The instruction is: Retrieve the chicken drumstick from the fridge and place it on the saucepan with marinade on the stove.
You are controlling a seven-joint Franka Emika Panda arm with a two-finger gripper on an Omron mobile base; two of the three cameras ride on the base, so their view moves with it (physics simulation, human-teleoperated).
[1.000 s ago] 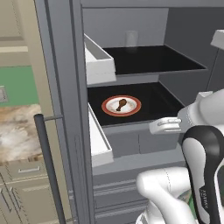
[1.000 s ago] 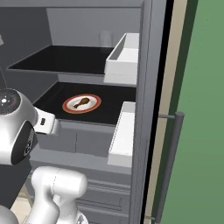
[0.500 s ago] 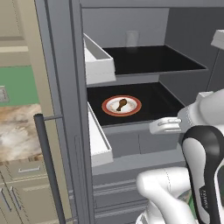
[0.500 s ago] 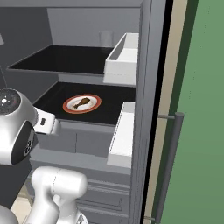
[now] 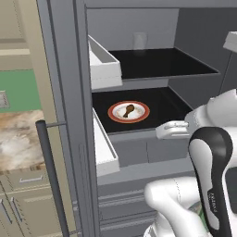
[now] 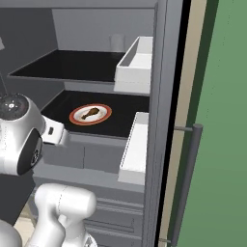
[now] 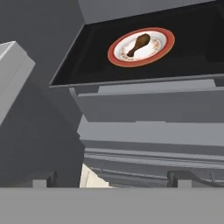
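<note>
The fridge stands open, showing its dark shelves. On the lower shelf the chicken drumstick, a small brown piece, lies on a white plate with an orange-red rim. My gripper is open, its two dark fingertips wide apart with nothing between them. It hangs in front of and a little above that shelf, facing the grey drawer fronts, well short of the plate. The saucepan, marinade and stove are out of view.
White door bins jut from both open doors beside the shelves. A pale translucent cup stands at the back of the upper shelf. Long bar handles run down the doors. A marbled counter lies to the left.
</note>
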